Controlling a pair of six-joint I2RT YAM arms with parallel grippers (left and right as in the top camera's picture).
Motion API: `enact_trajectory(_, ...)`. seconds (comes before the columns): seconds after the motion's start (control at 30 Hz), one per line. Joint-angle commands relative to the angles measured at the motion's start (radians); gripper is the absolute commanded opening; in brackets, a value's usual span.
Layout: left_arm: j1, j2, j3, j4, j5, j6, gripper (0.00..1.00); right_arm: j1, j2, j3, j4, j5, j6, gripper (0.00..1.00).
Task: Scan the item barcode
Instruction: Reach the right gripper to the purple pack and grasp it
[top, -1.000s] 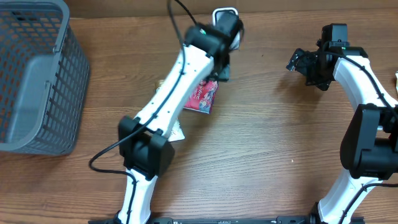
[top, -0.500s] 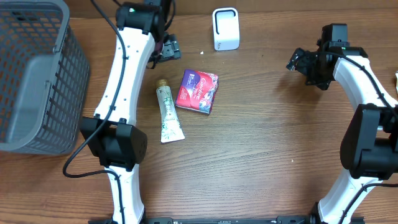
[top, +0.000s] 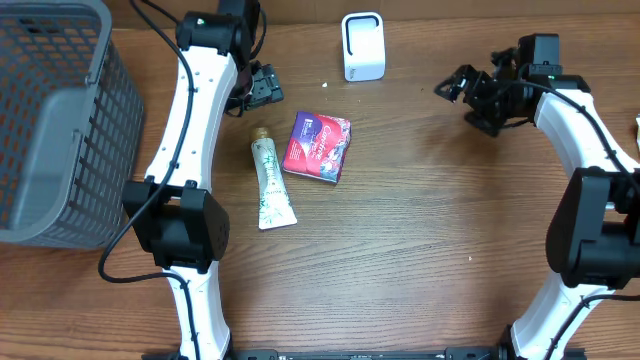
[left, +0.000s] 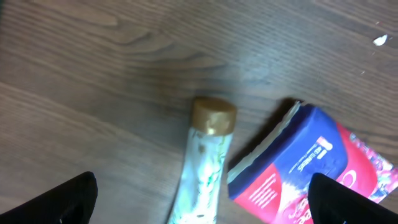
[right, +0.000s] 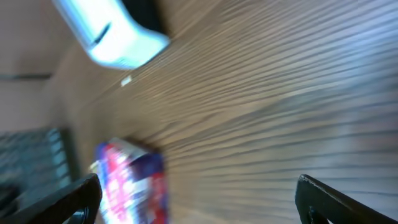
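A red and blue box (top: 318, 147) lies flat on the wooden table, with a pale tube (top: 270, 185) with a gold cap just left of it. The white barcode scanner (top: 363, 46) stands at the back edge, beyond the box. My left gripper (top: 264, 88) hovers open and empty at the back left, just beyond the tube's cap. In the left wrist view the tube (left: 208, 168) and box (left: 305, 165) lie below the gripper (left: 205, 202). My right gripper (top: 457, 88) is open and empty to the right of the scanner. Its camera shows the scanner (right: 112, 31) and box (right: 134, 183) blurred, beyond the gripper (right: 199, 202).
A grey plastic basket (top: 60, 120) fills the far left of the table. A small white scrap (top: 324, 84) lies near the scanner. Bare wood stretches across the front and middle right.
My left arm swung from over the box by the scanner to the back left, uncovering box and tube, and its jaws opened wider. The right gripper shifted slightly left.
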Motion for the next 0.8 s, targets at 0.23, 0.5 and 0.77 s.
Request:
enact_trajectory(0.23,0.018,-0.004,-0.061,0.021,0.020,-0.015,1.00,0.274,-0.014,0.029,0.042,0.116,0.034,1.00)
enact_trajectory(0.5,0.037,-0.004,-0.063,-0.008,0.018,-0.015,1.00,0.435,0.060,0.029,0.074,0.233,0.220,0.99)
enact_trajectory(0.77,0.038,-0.004,-0.063,-0.026,0.015,-0.001,1.00,0.502,0.109,0.026,0.090,0.231,0.295,0.82)
